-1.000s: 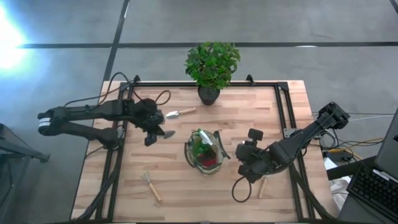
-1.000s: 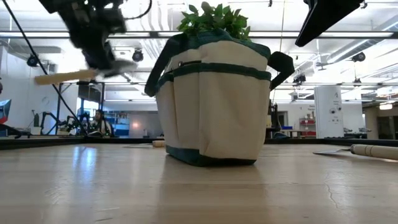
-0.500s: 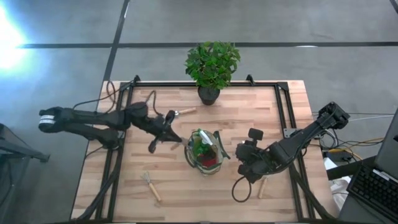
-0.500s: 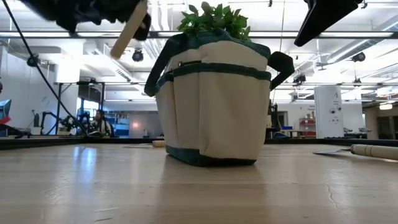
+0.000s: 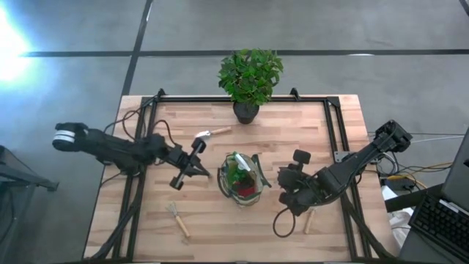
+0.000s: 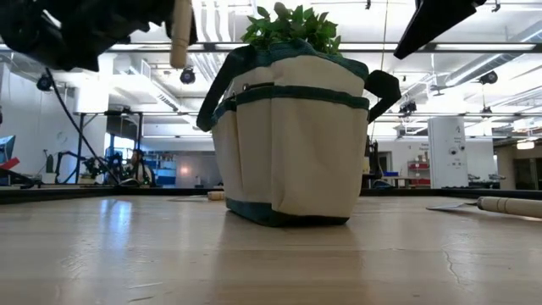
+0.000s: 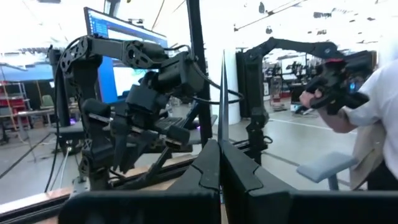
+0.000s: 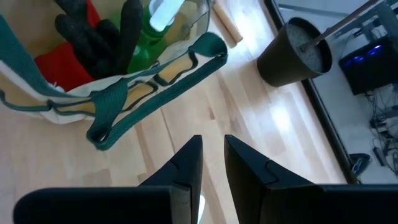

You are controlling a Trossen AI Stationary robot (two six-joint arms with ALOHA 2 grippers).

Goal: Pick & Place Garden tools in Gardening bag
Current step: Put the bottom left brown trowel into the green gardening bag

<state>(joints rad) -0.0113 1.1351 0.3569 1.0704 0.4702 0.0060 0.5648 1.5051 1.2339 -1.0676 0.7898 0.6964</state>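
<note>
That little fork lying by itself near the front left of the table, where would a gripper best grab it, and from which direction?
Probably the wooden handle. The fork lies flat on the table, metal head toward the far-left, handle toward the near-right, with bare wood all around it. Coming straight down from above with fingers across the handle's middle looks easiest: it is straight and even, whereas the tines are uneven. The left gripper is nearer.

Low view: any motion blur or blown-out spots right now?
Low view: the left gripper and the wooden-handled tool it carries are smeared, while the gardening bag is crisp. High view: a bright glare patch on the floor at the left edge.
</note>
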